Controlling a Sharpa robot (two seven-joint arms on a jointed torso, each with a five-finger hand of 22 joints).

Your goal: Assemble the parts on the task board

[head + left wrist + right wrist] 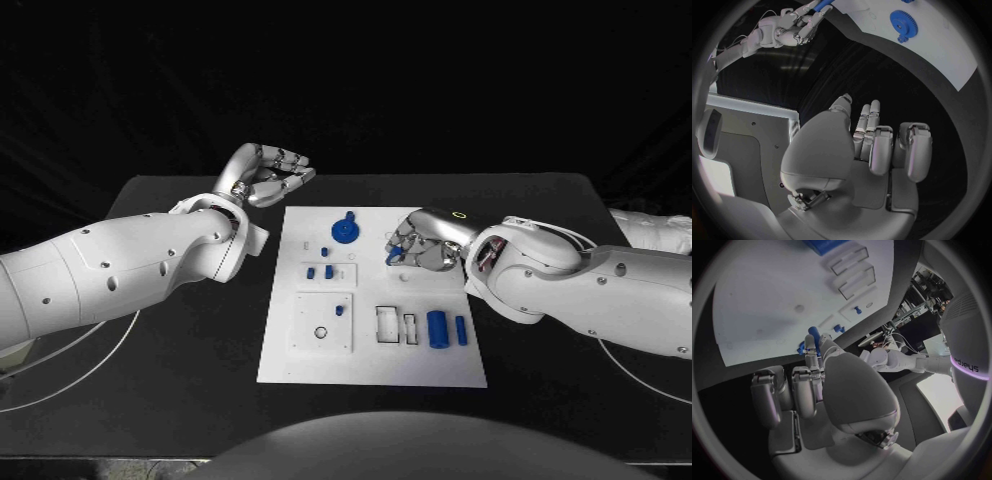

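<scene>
The white task board (375, 350) lies in the middle of the black table. A blue gear (345, 230) stands near its far edge, small blue pegs (320, 270) sit at mid-left, and two blue cylinders (446, 328) lie at the near right. My right hand (426, 240) hovers over the board's far right and pinches a small blue part (392, 256); in the right wrist view the part (812, 337) shows at the fingertips of the right hand (829, 385). My left hand (267, 176) hangs beyond the board's far-left corner, and the left wrist view shows this hand (873, 145) with fingers curled on nothing.
Rectangular recesses (392, 325) and a raised white plate with a ring hole (323, 322) occupy the board's near half. Black table (188, 370) surrounds the board on both sides. In the left wrist view the gear (903, 22) sits on the board (948, 55).
</scene>
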